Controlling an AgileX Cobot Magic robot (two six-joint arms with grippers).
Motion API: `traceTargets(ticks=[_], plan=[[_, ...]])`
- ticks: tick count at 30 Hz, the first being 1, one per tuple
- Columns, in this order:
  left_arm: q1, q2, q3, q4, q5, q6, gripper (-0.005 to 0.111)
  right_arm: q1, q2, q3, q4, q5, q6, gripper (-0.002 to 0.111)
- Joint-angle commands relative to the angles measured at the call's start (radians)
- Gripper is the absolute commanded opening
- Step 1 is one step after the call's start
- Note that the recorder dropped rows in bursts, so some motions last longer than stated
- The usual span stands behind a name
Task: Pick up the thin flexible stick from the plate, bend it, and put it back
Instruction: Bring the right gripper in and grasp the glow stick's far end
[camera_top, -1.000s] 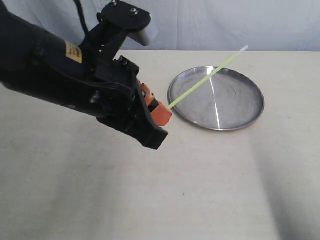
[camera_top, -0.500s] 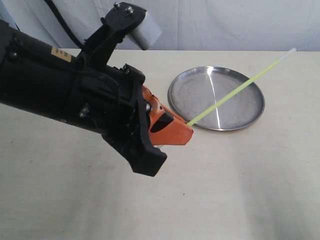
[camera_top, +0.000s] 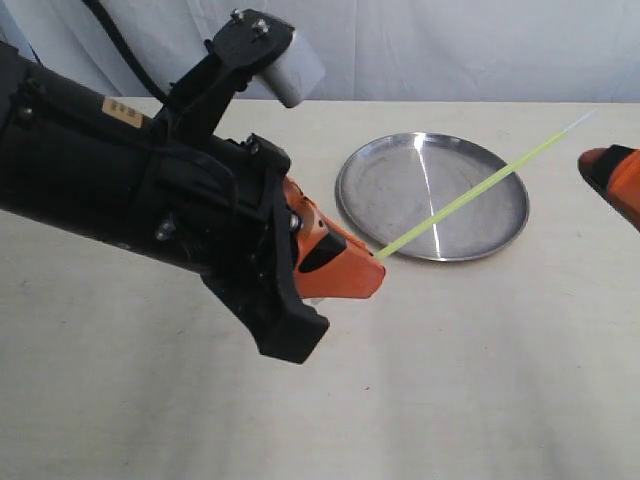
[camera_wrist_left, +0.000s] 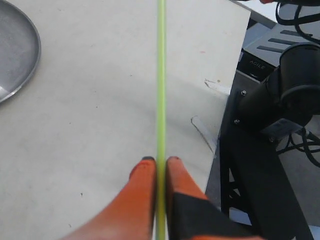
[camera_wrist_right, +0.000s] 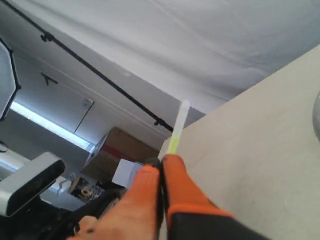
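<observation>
The left arm's black body fills the left of the exterior view and hides the bench behind it. The left gripper ends in orange fingers pressed together on the near-left end of the thin flexible stick. The left wrist view shows the gripper with the stick pinched in the narrow slit between the two fingers, running straight away until the frame edge cuts it off.

The stick is lifted clear and slants up to the far right across the plate. Its pale tip fades against the white backdrop and is hard to trace. The plate lies flat on the bench with nothing resting in it, and only an arc of its rim shows in the left wrist view.

At the right edge, the right gripper is mostly cut off. In its wrist view the fingers are pressed together, and the stick's tip rises just past them. Whether it touches them cannot be told
</observation>
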Motion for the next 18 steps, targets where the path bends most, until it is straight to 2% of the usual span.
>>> traceTargets(ticks=[1, 4, 6, 14, 18], plan=[[-0.002, -0.011, 0.002, -0.003, -0.013, 0.003, 0.000, 0.003, 0.115, -0.020, 0.063, 0.125, -0.150, 0.022], [-0.002, -0.011, 0.002, -0.001, -0.020, 0.003, 0.000, 0.003, 0.171, -0.020, 0.063, 0.145, -0.150, 0.050], [-0.002, -0.011, 0.002, -0.001, -0.025, 0.001, 0.000, 0.003, 0.192, -0.020, 0.063, 0.147, -0.150, 0.060], [-0.002, -0.011, 0.002, -0.001, -0.036, 0.001, 0.000, 0.003, 0.195, -0.073, 0.063, 0.168, -0.161, 0.060], [-0.002, -0.011, 0.002, -0.005, -0.035, 0.001, 0.000, 0.003, 0.195, -0.113, 0.063, 0.117, -0.161, 0.060]])
